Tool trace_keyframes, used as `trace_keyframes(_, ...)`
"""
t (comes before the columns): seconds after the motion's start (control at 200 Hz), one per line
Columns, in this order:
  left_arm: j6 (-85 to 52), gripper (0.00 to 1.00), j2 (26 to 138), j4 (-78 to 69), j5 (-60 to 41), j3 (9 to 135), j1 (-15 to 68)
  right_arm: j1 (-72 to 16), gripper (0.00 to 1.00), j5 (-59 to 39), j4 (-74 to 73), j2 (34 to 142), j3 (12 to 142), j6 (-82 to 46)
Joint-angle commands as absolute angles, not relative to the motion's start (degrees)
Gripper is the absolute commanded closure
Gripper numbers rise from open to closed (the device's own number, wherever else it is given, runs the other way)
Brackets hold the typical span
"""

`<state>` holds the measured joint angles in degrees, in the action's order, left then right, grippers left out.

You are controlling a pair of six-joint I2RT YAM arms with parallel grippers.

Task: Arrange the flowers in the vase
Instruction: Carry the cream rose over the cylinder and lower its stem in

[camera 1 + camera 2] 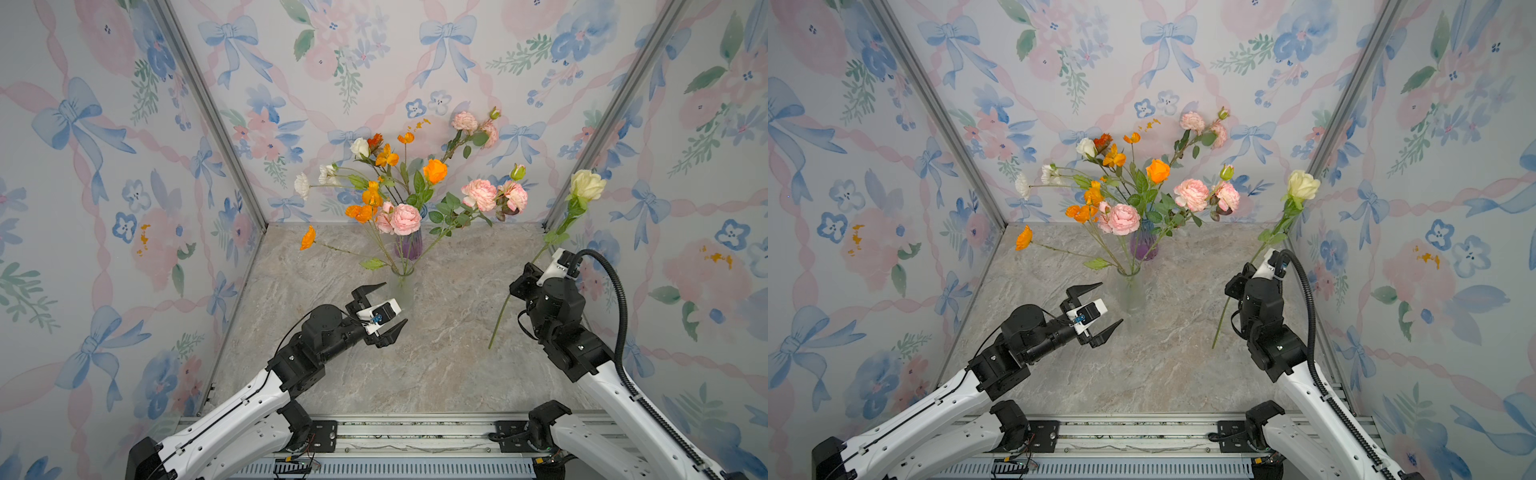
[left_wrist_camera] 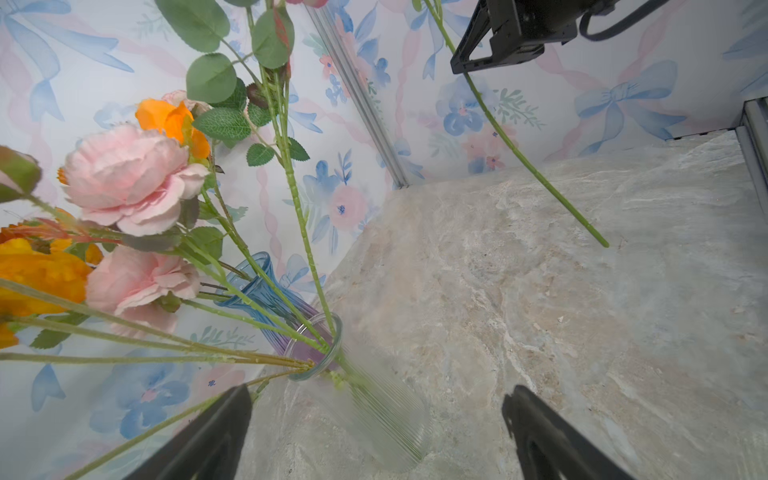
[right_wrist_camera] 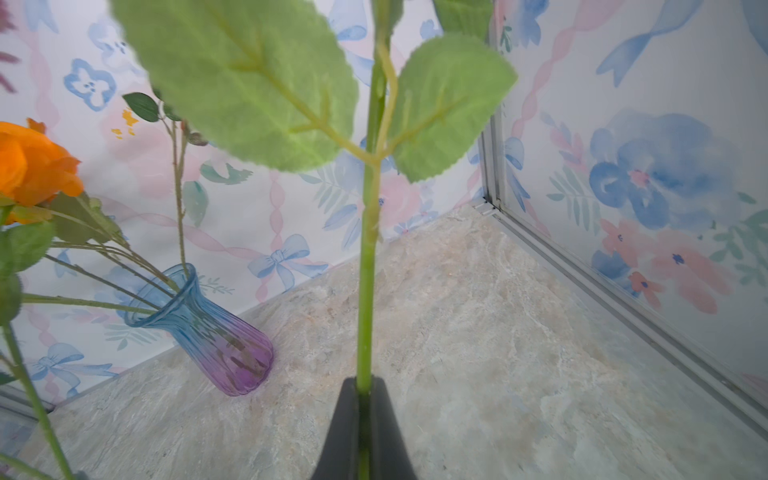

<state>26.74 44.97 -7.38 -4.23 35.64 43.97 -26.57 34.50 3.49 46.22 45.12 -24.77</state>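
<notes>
**Q:** Right claw (image 3: 365, 388), state?

**Op:** Clenched on the stem of the pale yellow rose (image 1: 587, 185). In my right wrist feed both fingers pinched the green stem. The bloom stood above and beyond the claw, and two leaves spread just past the fingertips. The cut end (image 1: 496, 332) hung below the claw, over the tabletop (image 1: 436, 365). I could not tell whether it touched.

**Q:** Left claw (image 1: 395, 302)?

**Op:** Released, with the fingers spread wide and nothing between them. It held nothing.

**Q:** Where was the vase from there?

**Op:** The clear ribbed vase (image 2: 386, 415) stood just ahead of the left claw, in line with the gap between its fingers and not touching either one. A blue-and-purple vase (image 3: 208, 328) stood beyond it, farther from both claws.

**Q:** And the other flowers (image 1: 405, 218)?

**Op:** They fanned out above and beyond the left claw in orange, pink and white. I noted several stems going down into the clear vase's mouth and a few into the blue one. The held rose was well off to the right of the bunch and touched none of it.
</notes>
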Motion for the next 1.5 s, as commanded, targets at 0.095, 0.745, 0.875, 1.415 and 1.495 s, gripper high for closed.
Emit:
trace_keyframes(0.095,26.3,0.02,44.3,-9.0,-1.7,34.5,43.5,-36.1,1.0,44.1,-8.4,43.3,49.3,-9.5)
trace_keyframes(0.745,24.8,0.02,41.9,-11.0,0.7,33.8,38.8,-54.7,0.98,30.5,-41.4,62.8,60.7,9.0)
trace_keyframes(0.875,24.7,0.02,41.7,-11.7,0.4,33.3,38.8,-55.0,0.98,28.1,-47.4,68.7,62.4,6.5)
trace_keyframes(1.415,24.8,0.02,42.5,-11.8,0.0,33.3,38.6,-56.9,0.93,30.5,-73.0,89.3,67.8,14.4)
trace_keyframes(1.495,24.8,0.02,42.5,-11.8,-0.1,33.3,38.6,-56.7,0.92,31.1,-74.0,90.3,68.0,14.9)
